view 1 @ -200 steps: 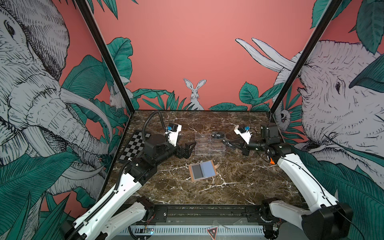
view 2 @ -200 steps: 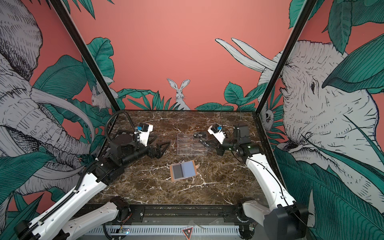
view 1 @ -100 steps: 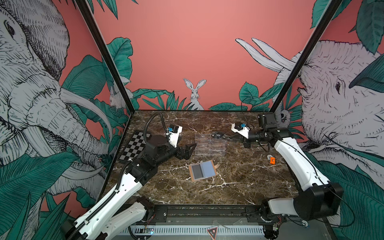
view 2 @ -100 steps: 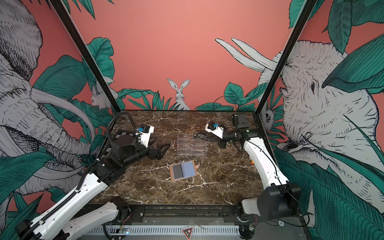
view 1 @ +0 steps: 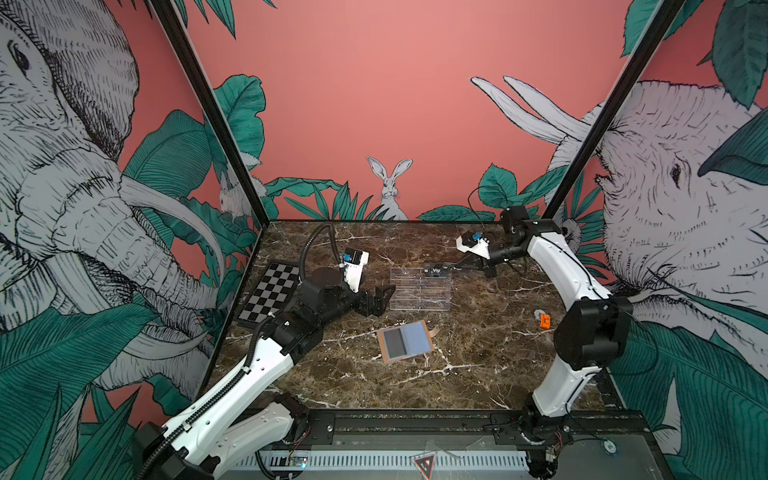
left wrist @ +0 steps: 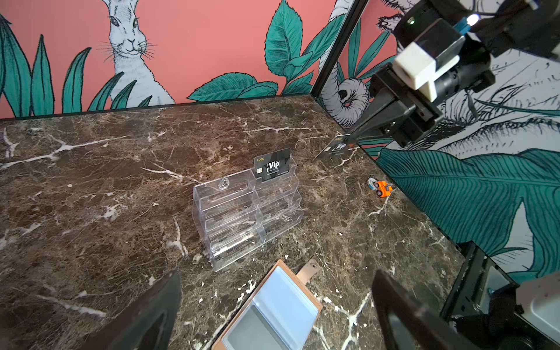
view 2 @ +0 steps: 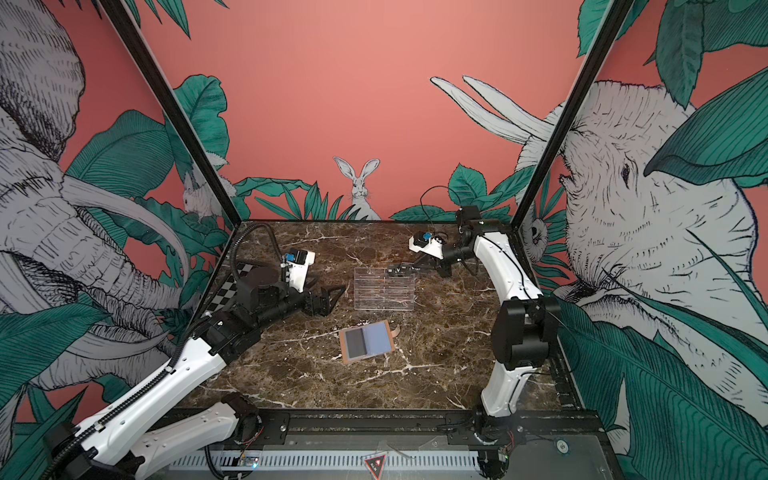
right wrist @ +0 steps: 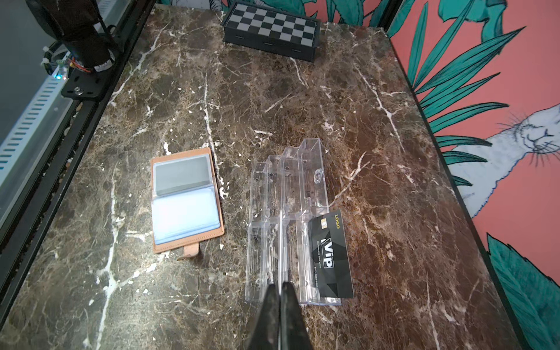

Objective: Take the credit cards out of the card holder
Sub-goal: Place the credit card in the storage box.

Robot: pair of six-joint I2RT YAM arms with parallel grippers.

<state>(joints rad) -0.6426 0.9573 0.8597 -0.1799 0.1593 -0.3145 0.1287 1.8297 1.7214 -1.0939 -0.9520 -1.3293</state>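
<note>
The right tool [left wrist: 354,135] is pressed together on a black Vip credit card [left wrist: 335,148], pinching it by one end in the air near the back corner of the clear acrylic stand [left wrist: 239,218], apart from it; from the right wrist the held card shows only as a thin edge, in line with the stand's middle divider; a second card [right wrist: 330,257] already stands in the stand's back tier. The step in hand looks like seating the held card in a free pocket; it would go best shifted off the divider over one pocket, lowered with its long edge level, and let go only once it rests inside, since the light stand may slide if nudged. The left tool [view 1: 380,296] hangs spread and empty beside the stand. The tan card holder [view 1: 405,341] lies open on the counter [view 1: 478,374] in front of the stand; a grey rectangle [right wrist: 181,174] in one sleeve is probably a card not yet taken out.
</note>
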